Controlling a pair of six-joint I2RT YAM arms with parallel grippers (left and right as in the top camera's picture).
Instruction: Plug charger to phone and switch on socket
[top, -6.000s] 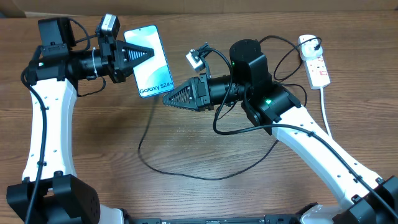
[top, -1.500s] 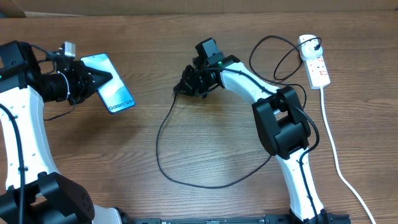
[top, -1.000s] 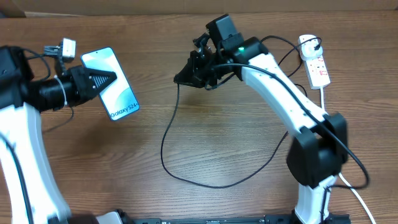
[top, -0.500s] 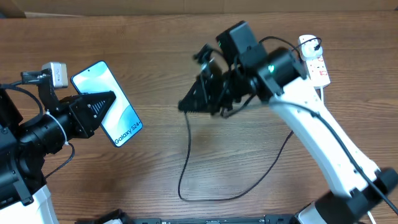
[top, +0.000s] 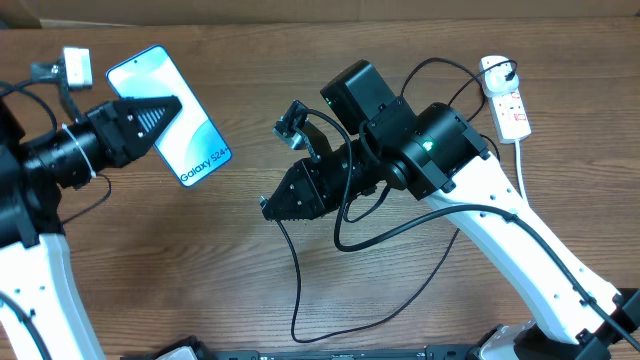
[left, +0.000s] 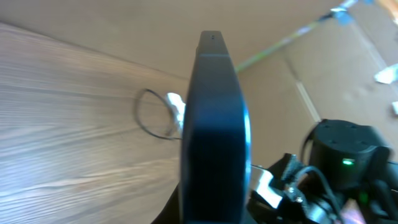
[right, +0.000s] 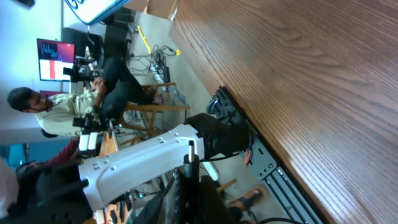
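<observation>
Two arms engaged | our left gripper (top: 163, 108) clamps the phone (top: 203, 143), lower end angled out, we judge to bare its port | right of the phone our right gripper (top: 268, 206) pinches the charger (top: 299, 285) near its tip | socket (top: 509, 106) far right of the phone, untouched.

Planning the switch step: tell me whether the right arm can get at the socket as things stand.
Probably yes, though not at once. The socket lies uncovered on that arm's own side, but the right gripper points away from it and is shut on the charger.
</observation>
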